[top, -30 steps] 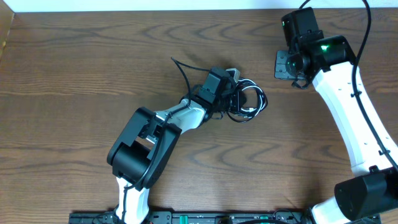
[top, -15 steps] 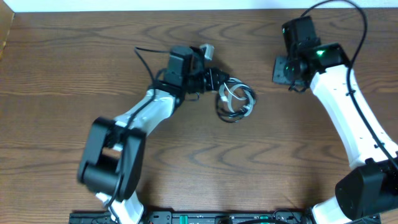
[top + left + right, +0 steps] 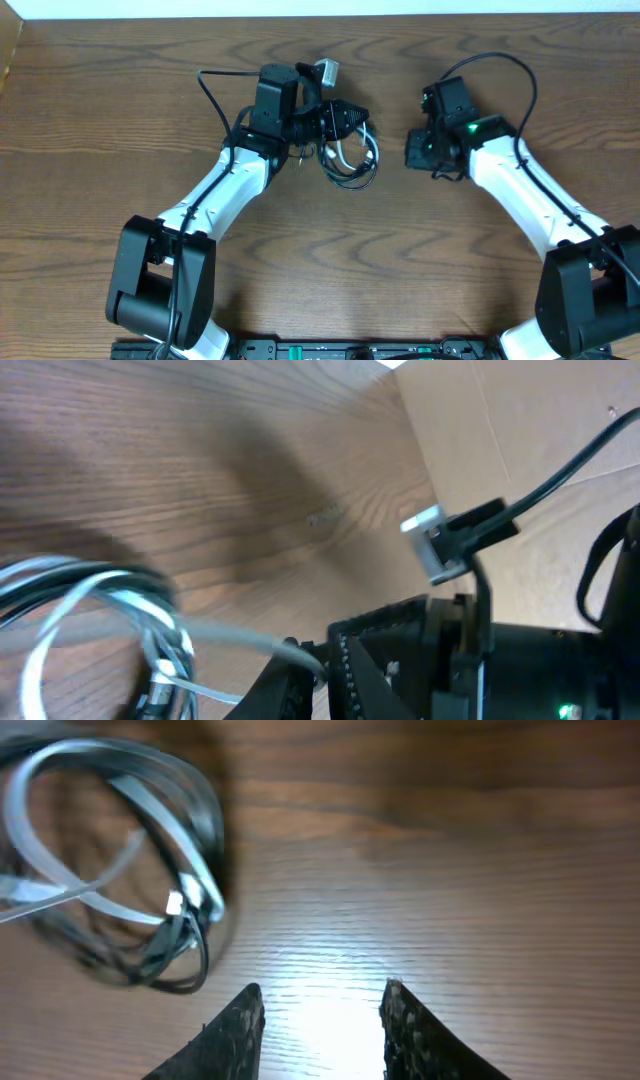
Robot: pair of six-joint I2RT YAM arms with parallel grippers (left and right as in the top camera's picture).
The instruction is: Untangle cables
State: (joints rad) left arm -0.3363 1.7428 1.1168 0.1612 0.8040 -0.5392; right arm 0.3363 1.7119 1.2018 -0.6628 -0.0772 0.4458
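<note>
The tangled thin black and white cords (image 3: pixel 350 165) hang in small overlapping loops above the brown wood-grain tabletop (image 3: pixel 120 100), just beside the left fingers (image 3: pixel 345 116). These are pressed together on the bundle's upper edge, and the left wrist view shows a white strand running into them. A silver plug end (image 3: pixel 327 72) sticks out above that wrist. The right fingers (image 3: pixel 412 150) hover near the loops, spread, with only bare wood between them. The step in hand looks like one side anchored and the other arm lined up to pull. Next, the right fingers would need to single out one loop, pinch it and draw it rightward without dragging the whole coil.
</note>
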